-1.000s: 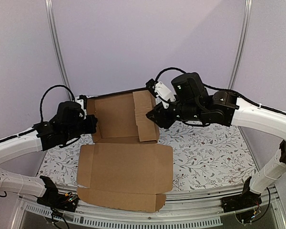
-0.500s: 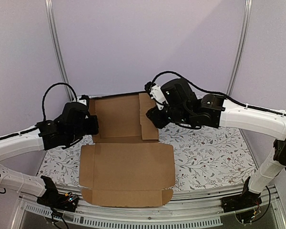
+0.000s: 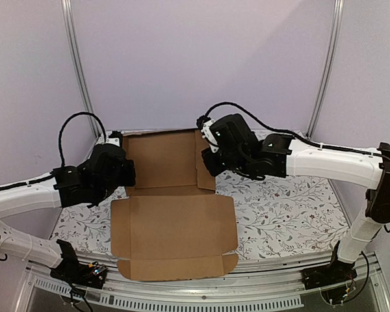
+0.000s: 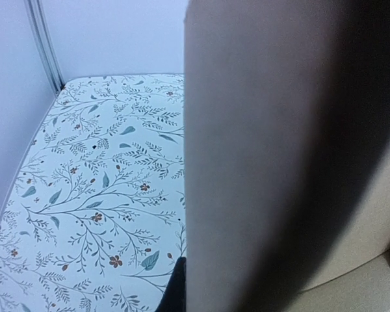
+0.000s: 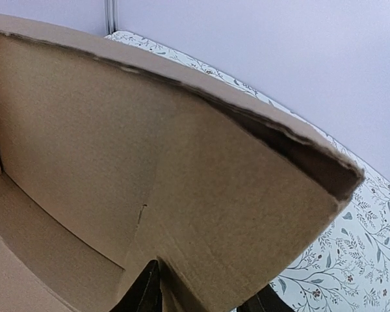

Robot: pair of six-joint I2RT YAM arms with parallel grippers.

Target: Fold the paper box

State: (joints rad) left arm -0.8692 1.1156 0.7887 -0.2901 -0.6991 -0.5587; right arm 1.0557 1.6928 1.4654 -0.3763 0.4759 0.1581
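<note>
The paper box (image 3: 172, 224) is a brown cardboard sheet; its front panel lies flat and its rear part stands clear of the back wall with the side flaps raised. My left gripper (image 3: 127, 171) is at the rear left flap. In the left wrist view that flap (image 4: 279, 162) fills the right half, with one dark fingertip (image 4: 175, 289) against its edge and the other hidden. My right gripper (image 3: 206, 162) is at the rear right flap. In the right wrist view its fingertips (image 5: 146, 291) stand apart below the flap (image 5: 182, 195), which lies across them.
The table has a floral cloth (image 3: 286, 208). Purple walls and metal posts (image 3: 78, 71) close in the back and sides. The box's front edge is near the table's metal front rail (image 3: 182, 289).
My right gripper has moved slightly down at the right flap. The left gripper has shifted a little right. The box's front edge has slid slightly back.
</note>
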